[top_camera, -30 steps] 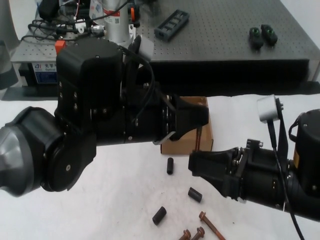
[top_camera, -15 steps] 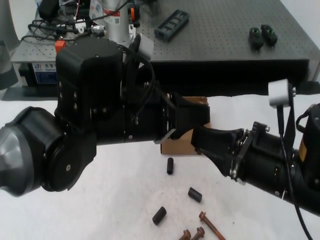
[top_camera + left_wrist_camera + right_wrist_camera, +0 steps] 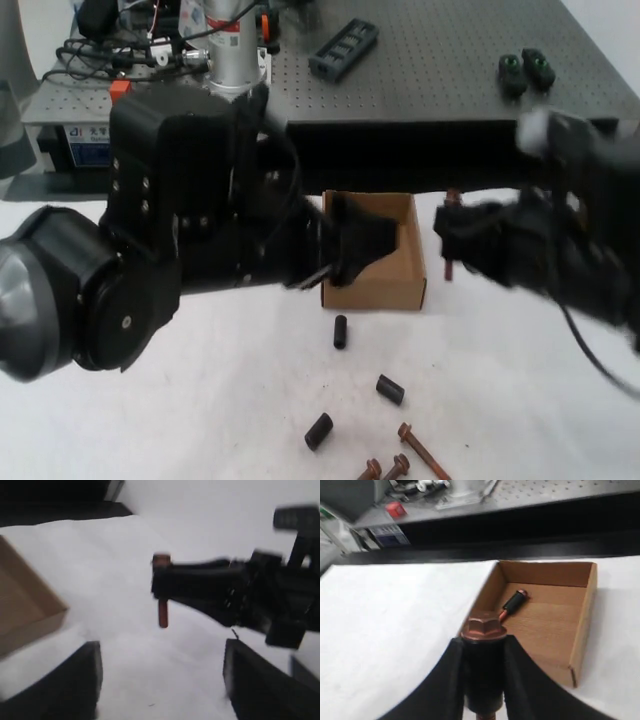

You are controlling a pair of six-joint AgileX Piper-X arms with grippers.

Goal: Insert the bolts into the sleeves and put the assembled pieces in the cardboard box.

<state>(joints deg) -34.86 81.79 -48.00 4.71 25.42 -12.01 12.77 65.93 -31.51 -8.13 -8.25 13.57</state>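
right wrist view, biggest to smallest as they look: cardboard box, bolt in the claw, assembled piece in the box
1. cardboard box
2. held bolt, inflated by nearness to the camera
3. assembled piece
The last two may really match.

**Bench surroundings, away from the work**

A white cloth (image 3: 250,400) covers the near bench from three round to nine o'clock. Behind it, from ten to two o'clock, lies a dark perforated metal plate (image 3: 440,90). On the plate, a dark grey slotted block (image 3: 343,48) sits at twelve, with two small black pieces with green centres (image 3: 526,70) together at two. A silver metal post (image 3: 232,45) stands at eleven, with a tangle of black cables (image 3: 110,50) beside it.
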